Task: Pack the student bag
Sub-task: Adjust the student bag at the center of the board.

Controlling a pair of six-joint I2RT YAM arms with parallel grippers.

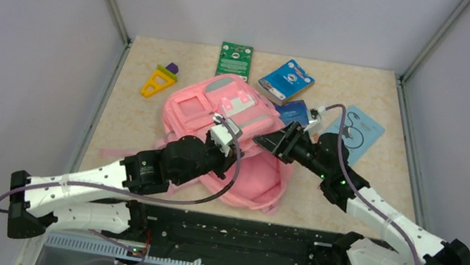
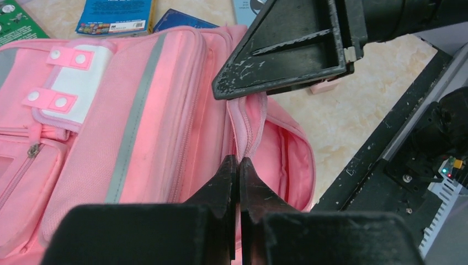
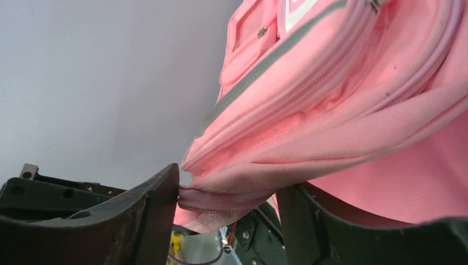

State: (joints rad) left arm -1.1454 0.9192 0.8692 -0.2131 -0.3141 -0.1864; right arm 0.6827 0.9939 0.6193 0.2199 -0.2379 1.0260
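Okay, status: both arms are on the bag, meeting over its right half.
student bag [image 1: 200, 109]: pink, lying in the middle of the table [image 1: 134, 124]. Front pockets and white patches face up, and a strap trails out on the near left.
zip rim [image 2: 245, 121]: the edge of the main opening stands up as a narrow ridge running between the two grippers (looks taut from the left wrist camera).
left gripper [image 2: 238, 163]: jaws pressed fully together with the tips right on the lower end of that rim, a thin bit of it pinched between them.
right gripper [image 3: 229, 185]: jaws standing wide apart, with a fold of pink fabric from the same opening lying across the gap. One finger touches the fold's edge and the other sits behind the cloth. Not clamped.
gripper spacing: near each other, not touching.
green card [image 1: 234, 60]: far edge of the table, just beyond the bag.
blue booklet [image 1: 287, 80]: far side, right of the green card, apart from the bag.
dark blue book [image 1: 294, 111]: against the bag's far right corner, partly hidden by the right arm.
pale blue sheet [image 1: 360, 132]: right side of the table, apart from the bag.
yellow and purple toy [image 1: 159, 81]: far left, apart from the bag.
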